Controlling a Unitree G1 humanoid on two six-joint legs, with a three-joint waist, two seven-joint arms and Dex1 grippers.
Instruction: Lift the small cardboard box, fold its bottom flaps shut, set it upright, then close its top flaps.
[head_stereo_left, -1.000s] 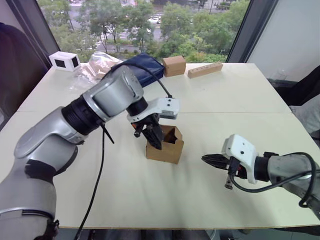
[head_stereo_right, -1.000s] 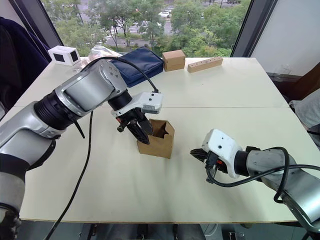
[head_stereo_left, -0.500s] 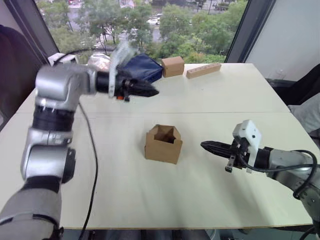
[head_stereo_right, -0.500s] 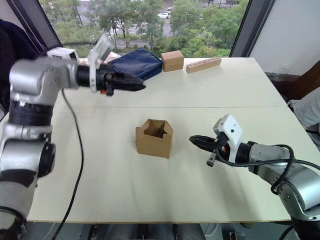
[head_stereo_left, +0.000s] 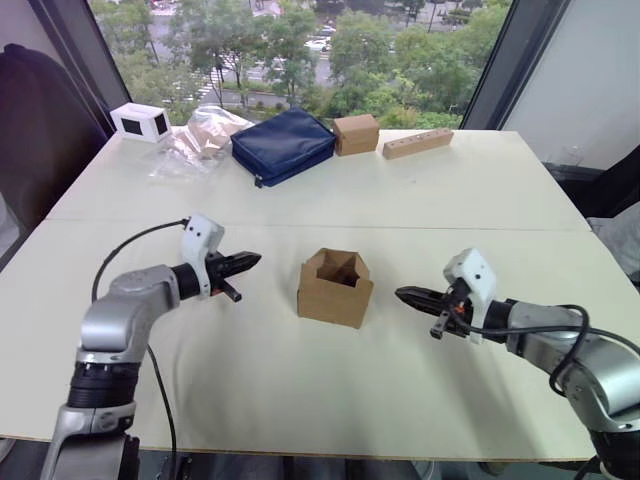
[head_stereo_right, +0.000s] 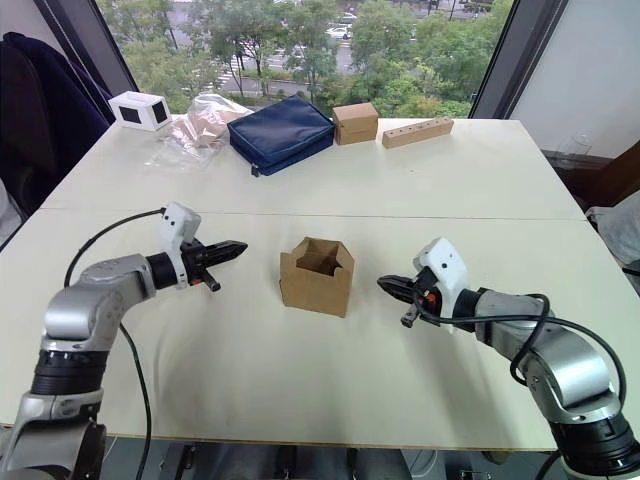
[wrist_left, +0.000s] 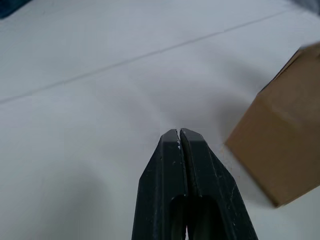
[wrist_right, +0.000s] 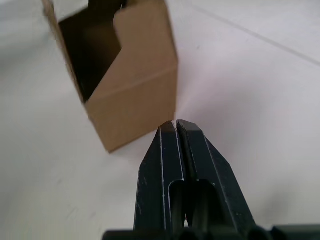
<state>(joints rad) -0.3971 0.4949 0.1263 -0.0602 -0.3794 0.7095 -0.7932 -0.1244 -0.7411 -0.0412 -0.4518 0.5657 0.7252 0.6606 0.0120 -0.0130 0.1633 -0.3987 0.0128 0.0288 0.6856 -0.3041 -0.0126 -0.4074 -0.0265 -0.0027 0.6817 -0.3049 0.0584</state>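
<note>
- Both grippers sit low over the table (head_stereo_left: 420, 200), one on each side of the small cardboard box (head_stereo_left: 336, 290); neither touches it.
- Left gripper (head_stereo_left: 250, 262) points toward the box's left side with its two black fingers pressed flat together, holding nothing. In the left wrist view the fingertips (wrist_left: 179, 136) meet in a thin seam, with a corner of the box just beyond them.
- Right gripper (head_stereo_left: 403, 294) points at the box's right side, fingers likewise closed against each other and empty. Bare table lies between its tips and the box wall.
- Small cardboard box stands upright near the middle of the table, its open end up. The top flaps (head_stereo_left: 340, 264) rise upright around the mouth.
- Nothing can be seen inside it: the right wrist view looks into the opening (wrist_right: 92, 55) and finds only dark interior walls. The bottom flaps are underneath and cannot be seen.
- Open tabletop surrounds the box on every side, with a wide bare stretch toward the near edge.
- A seam between two table panels (head_stereo_left: 450, 227) runs across behind the box.
- Far side of the table, well apart from the box: a white box with a dark face (head_stereo_left: 138, 121), a crumpled clear plastic bag (head_stereo_left: 195, 140), a navy blue pouch (head_stereo_left: 283, 146), a cube-like tan box (head_stereo_left: 356, 133) and a long pale wooden block (head_stereo_left: 417, 143).
- Left gripper's black cable (head_stereo_left: 125, 250) loops above the tabletop beside that arm.
</note>
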